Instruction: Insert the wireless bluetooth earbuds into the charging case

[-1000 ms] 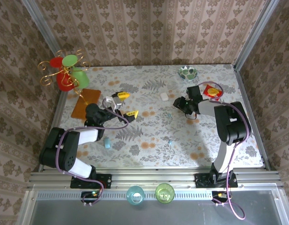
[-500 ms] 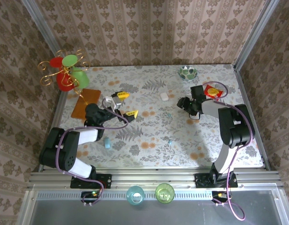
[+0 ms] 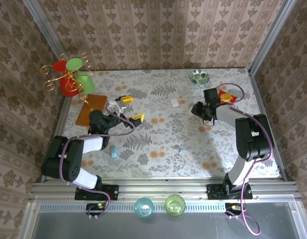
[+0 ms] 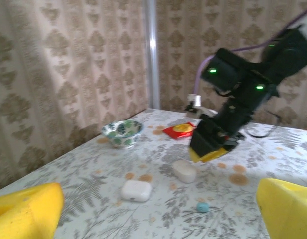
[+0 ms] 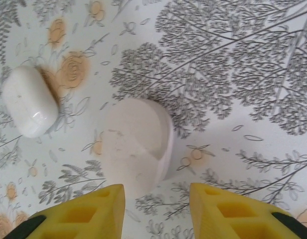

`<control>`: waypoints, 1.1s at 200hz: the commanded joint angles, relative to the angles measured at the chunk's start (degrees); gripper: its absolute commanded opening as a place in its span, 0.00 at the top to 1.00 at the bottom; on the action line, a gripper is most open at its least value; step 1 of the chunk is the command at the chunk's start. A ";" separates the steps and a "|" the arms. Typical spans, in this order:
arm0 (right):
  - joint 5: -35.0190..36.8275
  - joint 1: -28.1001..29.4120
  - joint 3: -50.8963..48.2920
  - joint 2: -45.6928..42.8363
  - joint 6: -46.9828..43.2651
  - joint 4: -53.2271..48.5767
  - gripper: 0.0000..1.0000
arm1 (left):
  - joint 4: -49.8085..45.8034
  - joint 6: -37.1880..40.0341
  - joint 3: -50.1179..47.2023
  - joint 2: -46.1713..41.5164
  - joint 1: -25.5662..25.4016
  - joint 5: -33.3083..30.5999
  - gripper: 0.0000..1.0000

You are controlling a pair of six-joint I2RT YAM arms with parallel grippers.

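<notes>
The light blue charging case [image 3: 114,153] lies near the table's front left, beside the left arm. Two tiny pale blue earbuds rest apart on the cloth, one [image 3: 181,149] near the front middle and one [image 3: 179,122] nearer the centre, the latter also in the left wrist view [image 4: 203,206]. My left gripper [image 3: 133,108] [image 4: 158,219] hovers wide open, holding nothing. My right gripper [image 3: 197,110] [image 5: 156,209] points down with its jaws apart. A white oval pebble [image 5: 138,144] lies just beyond its fingertips, not between them.
A second white pebble-like case [image 3: 174,102] [image 5: 30,108] [image 4: 136,190] lies left of the right gripper. A patterned bowl [image 3: 199,77] and a red packet [image 3: 225,96] are at the back right. An orange mat [image 3: 91,108] and a wire ornament [image 3: 71,78] stand at the back left.
My right gripper has drifted a little toward the back right. My left gripper has shifted slightly left. The case and earbuds have not moved.
</notes>
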 commanded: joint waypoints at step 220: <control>0.01 18.10 1.47 -11.44 -17.11 1.19 0.12 | -120.79 -26.23 9.38 -37.64 -16.92 -59.27 0.00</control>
